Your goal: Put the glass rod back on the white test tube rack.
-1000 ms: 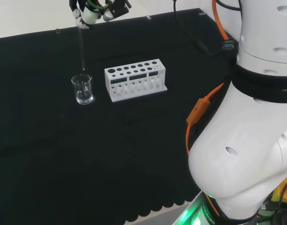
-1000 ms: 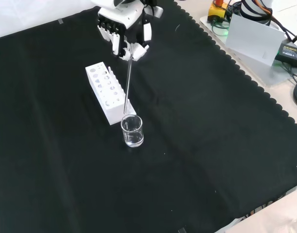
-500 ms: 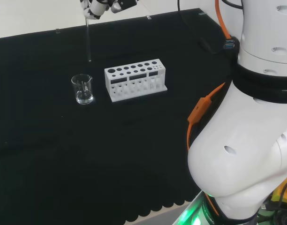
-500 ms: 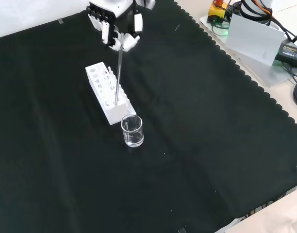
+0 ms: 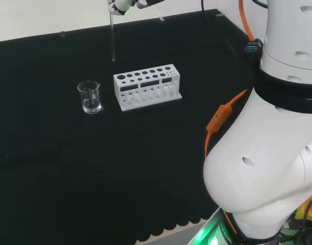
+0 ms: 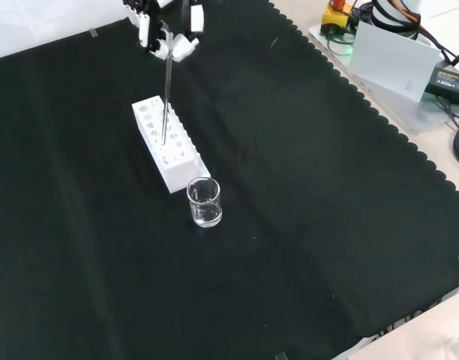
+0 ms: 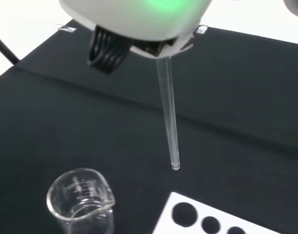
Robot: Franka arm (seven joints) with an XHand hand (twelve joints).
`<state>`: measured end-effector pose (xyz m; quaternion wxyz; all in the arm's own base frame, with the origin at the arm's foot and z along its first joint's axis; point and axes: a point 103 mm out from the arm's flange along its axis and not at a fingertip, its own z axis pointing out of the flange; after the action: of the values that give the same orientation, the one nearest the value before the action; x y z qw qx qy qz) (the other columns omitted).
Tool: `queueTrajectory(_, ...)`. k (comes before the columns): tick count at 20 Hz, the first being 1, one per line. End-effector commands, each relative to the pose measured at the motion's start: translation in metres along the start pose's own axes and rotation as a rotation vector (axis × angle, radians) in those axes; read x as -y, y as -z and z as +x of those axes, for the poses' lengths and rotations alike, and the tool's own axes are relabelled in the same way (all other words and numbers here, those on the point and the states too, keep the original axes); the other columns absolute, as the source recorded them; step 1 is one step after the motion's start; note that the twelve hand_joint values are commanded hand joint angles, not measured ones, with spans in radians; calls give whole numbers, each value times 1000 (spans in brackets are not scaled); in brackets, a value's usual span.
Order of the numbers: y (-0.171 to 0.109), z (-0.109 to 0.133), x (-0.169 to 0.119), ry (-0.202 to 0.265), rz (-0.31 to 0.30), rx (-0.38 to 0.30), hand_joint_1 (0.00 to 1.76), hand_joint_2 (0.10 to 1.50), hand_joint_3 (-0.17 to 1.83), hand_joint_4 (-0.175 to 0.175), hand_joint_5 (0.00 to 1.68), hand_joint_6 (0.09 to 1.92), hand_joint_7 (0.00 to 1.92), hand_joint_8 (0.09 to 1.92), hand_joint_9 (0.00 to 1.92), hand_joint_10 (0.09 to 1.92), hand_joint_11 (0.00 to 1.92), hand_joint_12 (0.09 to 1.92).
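Observation:
The hand (image 6: 168,30) is at the top of the front view, its fingers curled on the upper end of a clear glass rod (image 6: 166,101). The rod (image 5: 112,38) hangs almost upright, its lower tip in the air above the white test tube rack (image 5: 147,86), near the rack's end closest to the beaker. In the wrist view the rod (image 7: 168,117) ends just short of the rack's corner holes (image 7: 184,214). The hand (image 5: 119,5) sits at the top edge of the head view.
A small clear glass beaker (image 6: 204,202) stands on the black cloth just off the rack's (image 6: 168,142) near end; the beaker (image 5: 89,97) is left of the rack in the head view. The arm's white links (image 5: 268,153) fill the right of the head view.
The hand has lifted the rod out of the beaker and carried it up and over toward the rack; its tip now hangs above the rack's end.

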<state>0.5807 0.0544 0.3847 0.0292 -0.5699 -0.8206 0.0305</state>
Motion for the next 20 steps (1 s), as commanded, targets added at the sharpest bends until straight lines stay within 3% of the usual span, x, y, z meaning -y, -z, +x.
queueTrajectory(1,4,-23,7,-35,-6,5,1188,539,1002,-175,1170,1028,1639,649,1860,326,1721,810)
queueTrajectory(20,-4,-98,37,-159,-3,-11,1188,537,1003,-175,1172,1025,1641,646,1862,325,1722,811)
